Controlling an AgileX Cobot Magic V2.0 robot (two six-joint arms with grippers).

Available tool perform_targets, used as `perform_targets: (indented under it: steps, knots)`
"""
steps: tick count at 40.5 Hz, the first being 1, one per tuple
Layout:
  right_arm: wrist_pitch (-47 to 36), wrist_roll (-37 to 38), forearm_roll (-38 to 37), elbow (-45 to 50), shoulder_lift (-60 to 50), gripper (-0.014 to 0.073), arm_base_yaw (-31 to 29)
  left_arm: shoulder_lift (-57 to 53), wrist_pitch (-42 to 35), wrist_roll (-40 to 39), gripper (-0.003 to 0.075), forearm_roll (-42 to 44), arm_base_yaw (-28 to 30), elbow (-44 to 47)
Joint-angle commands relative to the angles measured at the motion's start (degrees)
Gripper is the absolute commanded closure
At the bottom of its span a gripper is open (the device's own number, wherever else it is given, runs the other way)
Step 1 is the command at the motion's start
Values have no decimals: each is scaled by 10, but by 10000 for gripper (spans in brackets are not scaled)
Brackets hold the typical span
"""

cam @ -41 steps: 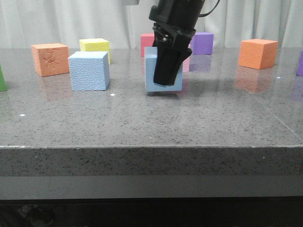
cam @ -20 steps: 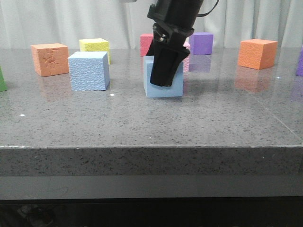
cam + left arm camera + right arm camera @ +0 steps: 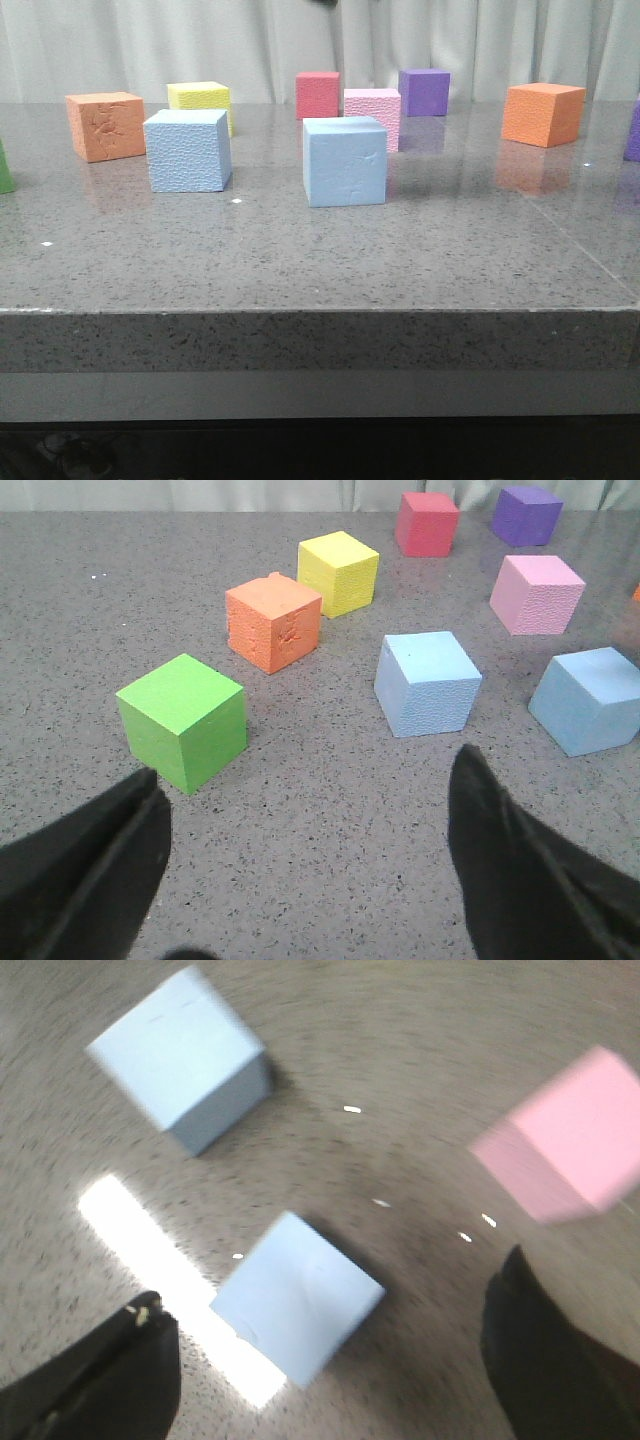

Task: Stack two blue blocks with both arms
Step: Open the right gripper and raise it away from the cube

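Note:
Two blue blocks stand apart on the grey table: one at the left and one in the middle. Both also show in the left wrist view, the left one and the middle one. My left gripper is open and empty above bare table, near the green cube. My right gripper is open, high above the middle blue block; this view is blurred, and the other blue block lies further off. Neither gripper shows in the front view.
Other cubes stand around: orange, yellow, red, pink just behind the middle blue block, purple, a second orange. A green one sits at the left edge.
My right gripper set the tilted middle blue block flat on the table, let go of it and rose out of the front view.

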Motion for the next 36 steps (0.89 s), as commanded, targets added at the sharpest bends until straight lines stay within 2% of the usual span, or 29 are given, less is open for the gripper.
perform_targets:
  steps: [1, 9, 23, 28, 33, 36]
  knots:
    - [7, 86, -38, 8, -76, 25, 0, 6, -46, -5, 175, -1, -5, -20]
    - [-53, 115, -12, 167, -203, 106, 0, 6, -46, -5, 175, -1, -5, -20]
    - [-281, 101, 2, 516, -435, 108, 0, 9, -46, -5, 175, -1, -5, -20]
    - [-312, 101, 2, 587, -490, 108, 0, 21, -47, -5, 175, -1, -5, -20]
    - [-312, 100, 1, 622, -520, 108, 0, 44, -46, 31, 175, -31, -12, -33]
    - [-306, 100, 1, 629, -525, 108, 0, 63, -48, 80, 175, -62, -32, -47]
